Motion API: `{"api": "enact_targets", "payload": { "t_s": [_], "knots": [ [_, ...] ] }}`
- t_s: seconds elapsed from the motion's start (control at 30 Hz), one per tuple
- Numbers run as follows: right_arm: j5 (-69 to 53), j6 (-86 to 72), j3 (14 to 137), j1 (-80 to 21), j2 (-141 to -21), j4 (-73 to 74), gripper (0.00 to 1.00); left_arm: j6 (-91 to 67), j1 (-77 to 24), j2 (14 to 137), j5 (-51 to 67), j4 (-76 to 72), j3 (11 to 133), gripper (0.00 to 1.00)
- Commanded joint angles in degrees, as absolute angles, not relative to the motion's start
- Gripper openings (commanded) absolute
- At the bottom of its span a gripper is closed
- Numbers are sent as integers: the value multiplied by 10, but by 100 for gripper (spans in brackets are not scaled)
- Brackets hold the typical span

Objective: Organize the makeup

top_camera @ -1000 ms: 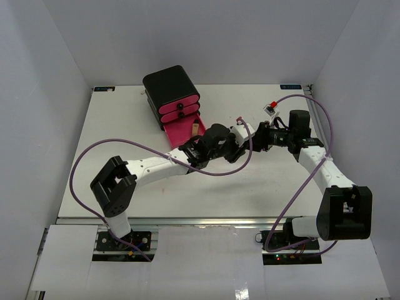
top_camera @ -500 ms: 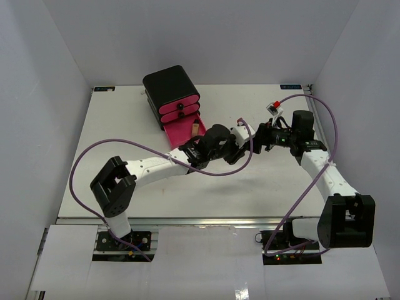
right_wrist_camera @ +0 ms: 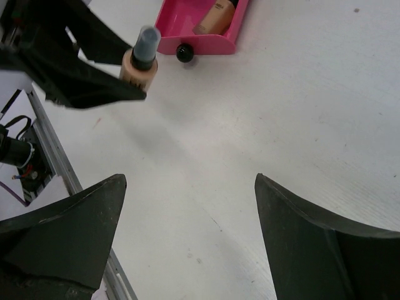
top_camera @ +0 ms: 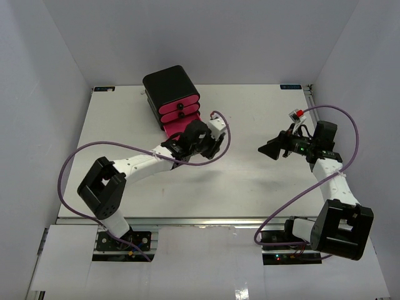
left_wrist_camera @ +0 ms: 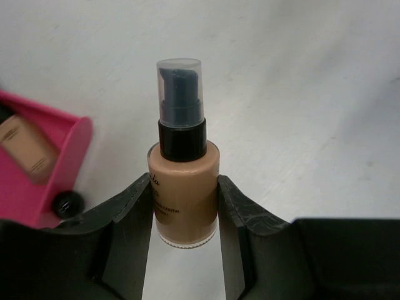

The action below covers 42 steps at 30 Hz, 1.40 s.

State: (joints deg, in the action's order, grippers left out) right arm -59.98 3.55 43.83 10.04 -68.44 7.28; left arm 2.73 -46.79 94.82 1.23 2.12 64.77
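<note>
A tan makeup bottle (left_wrist_camera: pixel 183 169) with a black pump under a clear cap stands upright between my left gripper's (left_wrist_camera: pixel 185 187) fingers, which are shut on its body. The right wrist view shows this bottle (right_wrist_camera: pixel 139 62) held just short of the open pink drawer (right_wrist_camera: pixel 200 28). Another tan makeup piece (right_wrist_camera: pixel 215 17) lies in that drawer. From above, the left wrist (top_camera: pixel 197 136) hovers beside the drawer (top_camera: pixel 177 130) and hides the bottle. My right gripper (right_wrist_camera: pixel 189 181) is open and empty over bare table, at the right (top_camera: pixel 270 149).
The black box (top_camera: pixel 170 87) with pink drawers stands at the back left, its bottom drawer pulled out toward the middle. The drawer's black knob (right_wrist_camera: pixel 183 53) faces the bottle. Purple cables loop from both arms over the table (top_camera: pixel 250 187).
The grippers were together mid-table. My right gripper has opened and drawn back to the right. My left arm has swung left to the open drawer, carrying the bottle.
</note>
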Motion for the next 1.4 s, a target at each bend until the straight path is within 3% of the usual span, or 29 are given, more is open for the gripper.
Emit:
{"api": "enact_targets", "payload": {
  "t_s": [0.0, 0.17, 0.57, 0.73, 0.83, 0.9, 1.03, 1.37],
  "knots": [
    [-705, 132, 428, 138, -663, 94, 90, 4, -382, 905, 31, 66, 661, 0],
    [-708, 141, 416, 144, -650, 97, 90, 17, -298, 955, 19, 131, 710, 0],
    [-715, 141, 412, 149, -650, 96, 90, 30, -259, 1054, -46, 152, 776, 1],
    [-717, 142, 411, 152, -650, 97, 90, 19, -259, 1087, -62, 157, 803, 13],
    [-717, 142, 410, 153, -650, 97, 90, 16, -259, 1096, -63, 160, 811, 25],
    [-718, 142, 410, 153, -650, 96, 90, 14, -259, 1098, -64, 162, 811, 40],
    [-719, 143, 410, 154, -650, 96, 90, 12, -259, 1093, -65, 166, 811, 56],
    [-720, 144, 409, 154, -650, 96, 90, 8, -259, 1059, -48, 178, 819, 63]
  ]
}}
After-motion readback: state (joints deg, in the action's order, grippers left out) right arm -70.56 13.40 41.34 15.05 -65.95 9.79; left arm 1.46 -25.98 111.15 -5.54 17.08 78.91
